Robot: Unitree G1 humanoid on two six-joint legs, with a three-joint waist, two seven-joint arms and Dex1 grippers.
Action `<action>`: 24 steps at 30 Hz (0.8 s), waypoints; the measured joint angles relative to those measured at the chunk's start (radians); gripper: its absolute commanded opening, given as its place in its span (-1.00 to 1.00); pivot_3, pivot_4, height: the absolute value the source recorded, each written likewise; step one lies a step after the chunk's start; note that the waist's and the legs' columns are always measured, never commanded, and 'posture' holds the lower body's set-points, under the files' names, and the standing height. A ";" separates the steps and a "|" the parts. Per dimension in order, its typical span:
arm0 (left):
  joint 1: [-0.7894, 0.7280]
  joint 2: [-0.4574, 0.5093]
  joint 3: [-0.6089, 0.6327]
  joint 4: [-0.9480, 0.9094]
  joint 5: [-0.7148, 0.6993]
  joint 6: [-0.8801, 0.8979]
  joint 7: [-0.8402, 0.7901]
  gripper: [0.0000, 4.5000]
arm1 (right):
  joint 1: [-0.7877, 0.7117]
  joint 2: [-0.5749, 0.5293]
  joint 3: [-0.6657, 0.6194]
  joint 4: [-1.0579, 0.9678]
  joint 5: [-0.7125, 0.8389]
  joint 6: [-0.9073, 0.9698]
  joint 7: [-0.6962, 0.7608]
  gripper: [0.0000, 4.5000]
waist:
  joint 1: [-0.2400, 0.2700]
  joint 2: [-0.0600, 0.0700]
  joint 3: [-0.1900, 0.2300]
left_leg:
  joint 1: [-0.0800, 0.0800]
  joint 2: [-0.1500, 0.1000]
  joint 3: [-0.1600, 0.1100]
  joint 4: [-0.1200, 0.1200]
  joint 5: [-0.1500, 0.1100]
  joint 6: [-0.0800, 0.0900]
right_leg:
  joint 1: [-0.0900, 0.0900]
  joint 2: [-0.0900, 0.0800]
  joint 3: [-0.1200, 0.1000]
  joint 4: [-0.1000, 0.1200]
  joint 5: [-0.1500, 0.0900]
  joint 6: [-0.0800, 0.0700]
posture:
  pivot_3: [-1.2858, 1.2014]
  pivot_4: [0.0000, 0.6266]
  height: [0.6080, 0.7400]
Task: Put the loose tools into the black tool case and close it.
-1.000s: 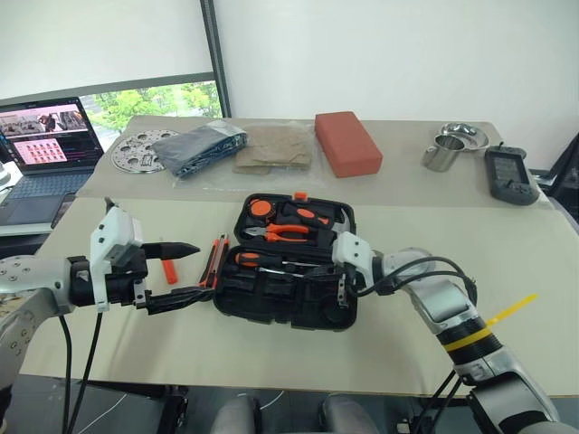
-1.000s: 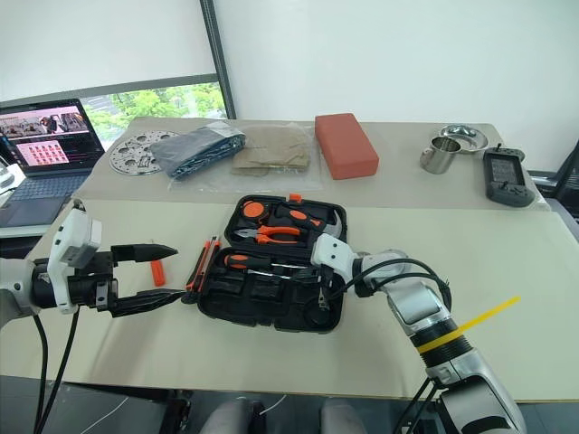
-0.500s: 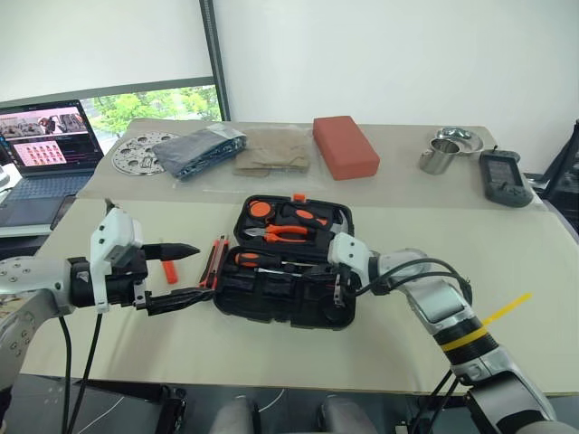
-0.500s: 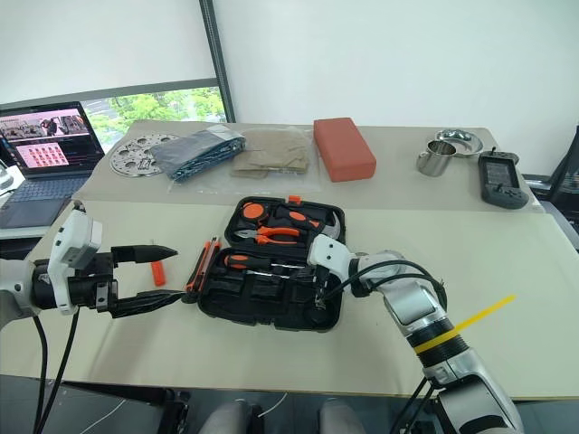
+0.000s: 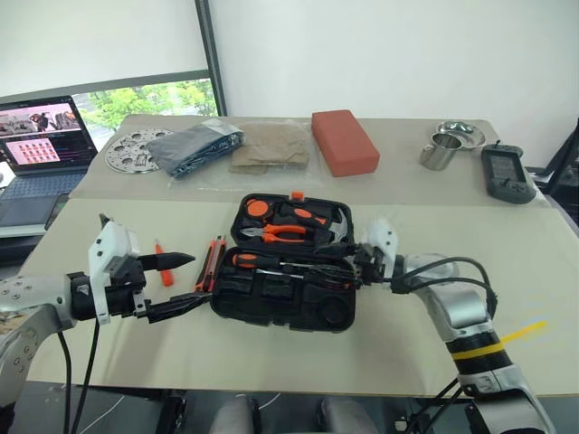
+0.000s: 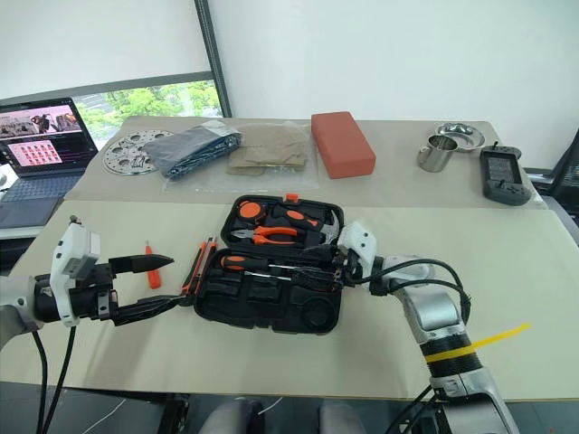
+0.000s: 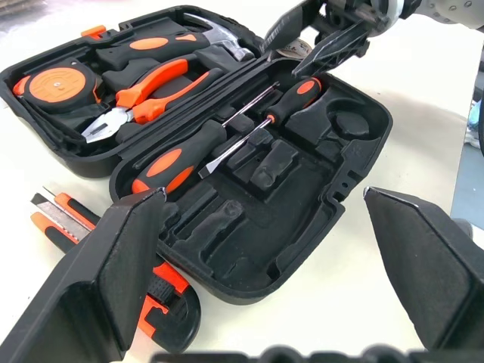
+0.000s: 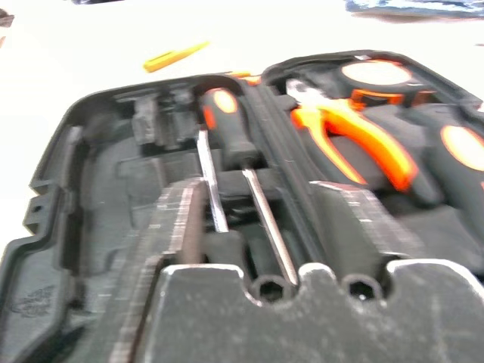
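The black tool case (image 5: 271, 303) lies open mid-table. Two long screwdrivers (image 7: 178, 155) with orange-and-black handles rest in its near half. An orange-and-black utility knife (image 5: 213, 262) lies on the table against the case's left side. Further left is a small all-orange screwdriver (image 5: 164, 268). My left gripper (image 5: 185, 282) hovers open just left of the case, near the knife, holding nothing. At the case's right edge my right gripper (image 5: 360, 265) points in over the near half, its fingers (image 8: 178, 227) apart and empty.
Orange pliers (image 5: 282, 232), a hammer and a round tape measure (image 5: 260, 208) fill the case's far half. Along the back stand a red-brown block (image 5: 344, 142), a steel cup (image 5: 438, 152), a handheld device (image 5: 507, 174), a dark bag (image 5: 194, 147) and a laptop (image 5: 41, 145).
My right gripper has opened and risen a little, staying at the case's right edge. The left gripper has stayed open in place.
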 measured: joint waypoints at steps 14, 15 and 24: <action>-0.012 -0.001 -0.017 0.052 0.016 -0.034 -0.012 1.00 | 0.088 -0.044 -0.075 -0.100 0.071 0.048 -0.022 0.96 | 0.014 -0.011 0.000 | 0.020 0.034 0.104 -0.009 -0.005 -0.025 | -0.042 0.006 0.023 0.011 0.012 -0.014 | 0.03 -0.52 1.00; -0.015 -0.001 -0.017 0.052 0.018 -0.037 -0.011 1.00 | 0.098 -0.053 -0.081 -0.100 0.071 0.048 -0.022 0.96 | 0.007 -0.010 0.000 | 0.021 0.033 0.099 -0.009 -0.005 -0.024 | -0.040 0.005 0.023 0.009 0.014 -0.012 | 0.03 -0.52 1.00; 0.041 -0.138 0.022 0.108 0.148 -0.121 0.187 1.00 | 0.171 -0.093 -0.143 -0.185 0.130 0.009 0.025 0.96 | 0.001 -0.009 0.000 | 0.019 0.034 0.077 -0.005 -0.009 -0.022 | -0.030 0.011 0.012 0.001 0.015 -0.008 | 0.03 -0.52 1.00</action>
